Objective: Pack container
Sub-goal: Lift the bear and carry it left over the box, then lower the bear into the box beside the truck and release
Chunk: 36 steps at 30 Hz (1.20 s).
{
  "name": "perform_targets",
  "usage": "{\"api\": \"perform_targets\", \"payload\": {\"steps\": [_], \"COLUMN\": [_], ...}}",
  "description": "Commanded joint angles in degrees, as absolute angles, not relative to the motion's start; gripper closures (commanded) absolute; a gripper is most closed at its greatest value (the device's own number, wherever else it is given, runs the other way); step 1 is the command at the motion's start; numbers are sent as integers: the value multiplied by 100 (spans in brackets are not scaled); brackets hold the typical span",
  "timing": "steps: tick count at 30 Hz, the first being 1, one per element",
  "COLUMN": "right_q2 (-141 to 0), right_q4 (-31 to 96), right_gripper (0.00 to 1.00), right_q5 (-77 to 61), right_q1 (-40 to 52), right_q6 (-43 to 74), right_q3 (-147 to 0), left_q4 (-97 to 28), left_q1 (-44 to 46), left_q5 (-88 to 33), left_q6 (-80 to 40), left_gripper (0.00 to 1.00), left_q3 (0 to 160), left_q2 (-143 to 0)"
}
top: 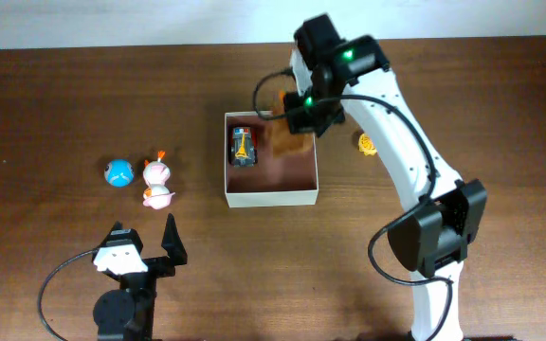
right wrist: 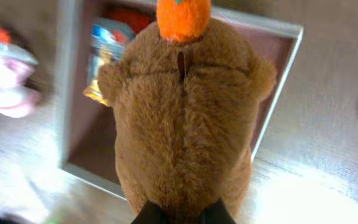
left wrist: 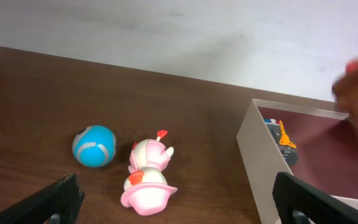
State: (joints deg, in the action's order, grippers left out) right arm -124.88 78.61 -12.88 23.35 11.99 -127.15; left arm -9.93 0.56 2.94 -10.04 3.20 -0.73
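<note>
The container is a square shallow box with cream-white walls and a reddish-brown inside, at the table's middle; it also shows in the left wrist view and the right wrist view. A small toy car lies inside at its left. My right gripper is shut on a brown plush toy with an orange tip and holds it over the container's far right part. My left gripper is open and empty near the front edge, left of the container.
A blue ball and a pink-and-white toy lie left of the container; both show in the left wrist view, the ball and the toy. A small yellow toy lies right of the container.
</note>
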Motion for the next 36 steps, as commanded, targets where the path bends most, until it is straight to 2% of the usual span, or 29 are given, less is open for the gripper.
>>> {"api": "perform_targets", "payload": {"steps": [1, 15, 16, 17, 18, 23, 29, 36], "right_q2": [-12484, -12512, -12512, -12512, -12512, -12510, -12510, -12508], "right_q4": [7773, 7164, 7105, 7057, 7028, 6910, 6803, 6934], "right_gripper": [96, 95, 91, 79, 73, 48, 42, 41], "right_q5": [-1135, -1131, -1133, -1133, -1131, -1160, -1264, -1675], "right_q1": [2340, 2340, 2340, 2340, 2340, 2340, 2340, 2340], "right_q6": [1299, 1387, 1389, 1389, 1387, 1385, 1380, 1229], "right_q3": [-12322, -11705, -11631, -11561, -11511, -11463, -11478, -11839], "left_q4": [-978, -978, -978, -978, -976, -978, -978, -978], "left_q1": [21, 21, 21, 21, 21, 21, 21, 21], "left_q5": [231, 231, 231, 233, 231, 231, 233, 231], "left_q6": [-910, -910, -910, -910, -910, -910, -910, -910], "left_gripper": [0, 0, 0, 0, 1, 0, 0, 0], "left_q3": [287, 287, 287, 287, 287, 287, 287, 287], "left_q2": [-30, -30, -30, -30, -30, -30, -30, -30]}}
